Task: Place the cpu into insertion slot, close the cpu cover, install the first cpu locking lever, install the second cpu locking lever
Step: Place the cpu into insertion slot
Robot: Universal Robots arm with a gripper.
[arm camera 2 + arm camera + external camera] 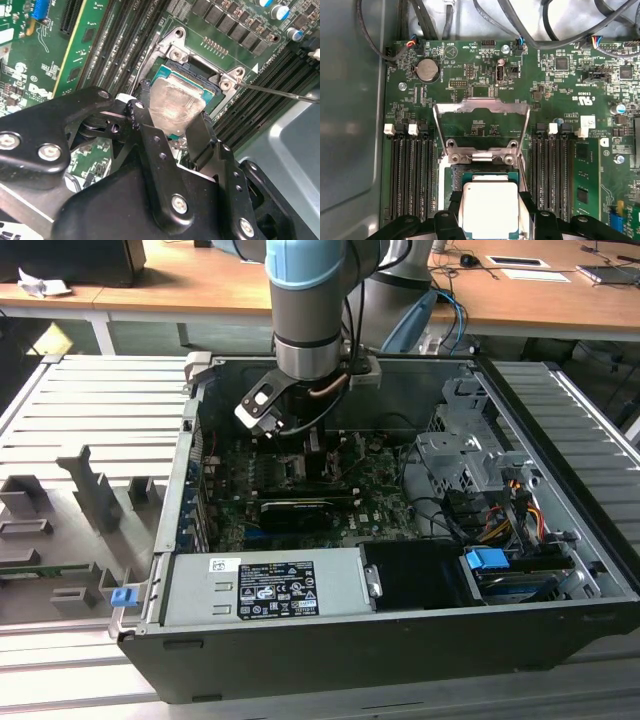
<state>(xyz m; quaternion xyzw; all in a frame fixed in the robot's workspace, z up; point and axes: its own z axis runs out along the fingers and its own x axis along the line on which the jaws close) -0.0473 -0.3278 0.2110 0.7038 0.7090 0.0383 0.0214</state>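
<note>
First wrist view, tool (490,204) clamping cpu (490,216) over insertion slot (456,177), memory slots (410,175) flanking

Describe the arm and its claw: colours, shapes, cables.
The arm is a thick grey cylinder with a light blue band, and black cables run down its side. A white-and-black block is mounted at the wrist. The claw is matte black: angular linked plates joined by silver screws.

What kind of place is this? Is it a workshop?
Probably a robot lab or workshop. A robot arm reaches into an open computer case on a slatted metal table, its gripper holding the cpu, with wooden desks behind.
</note>
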